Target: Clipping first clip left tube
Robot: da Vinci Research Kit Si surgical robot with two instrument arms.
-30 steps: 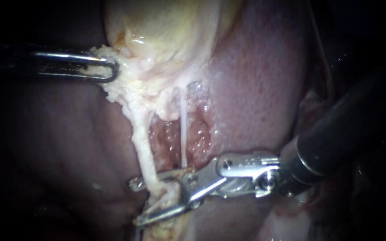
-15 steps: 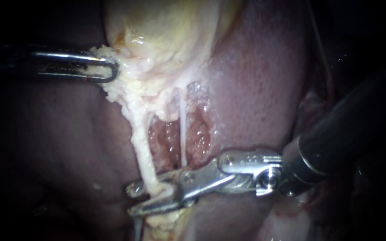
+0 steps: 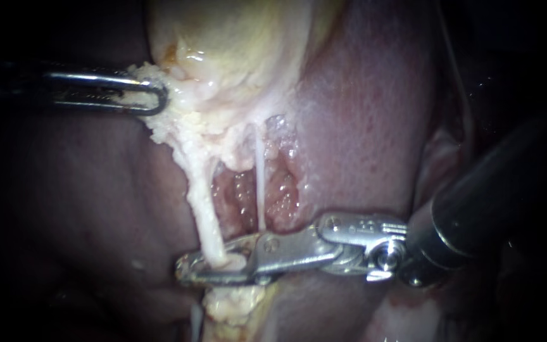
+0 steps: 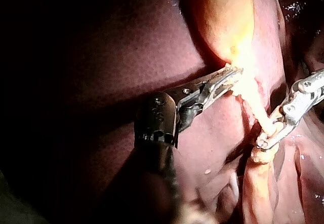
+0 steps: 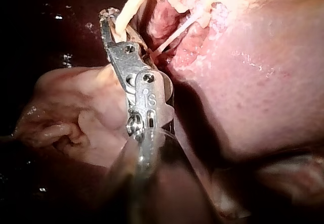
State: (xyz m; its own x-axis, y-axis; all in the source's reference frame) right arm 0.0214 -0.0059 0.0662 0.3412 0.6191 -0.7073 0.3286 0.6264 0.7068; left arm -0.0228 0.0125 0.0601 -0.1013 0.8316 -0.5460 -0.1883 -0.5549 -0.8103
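Observation:
The left tube (image 3: 202, 202), a thick pale strand, runs down from the yellowish gallbladder (image 3: 223, 44). My right instrument (image 3: 207, 269) comes in from the right, and its jaws lie together across the tube's lower end, shut on it from both sides. The right wrist view shows the same grip of the right instrument (image 5: 109, 24) on the left tube (image 5: 132, 1). My left instrument (image 3: 147, 95) is shut on the gallbladder's frayed pale edge and holds it to the left; in the left wrist view, the left instrument (image 4: 225, 80) pinches that edge.
A thin white right tube (image 3: 259, 190) runs beside the left tube, over a raw red bed (image 3: 280, 190). The liver (image 3: 362, 126) fills the right and lower left. Below the jaws sits a lump of pale fatty tissue (image 3: 235, 307).
My right instrument's jaws stood apart around the left tube and have closed onto it. The instrument has levelled and drawn slightly right. My left instrument has not moved.

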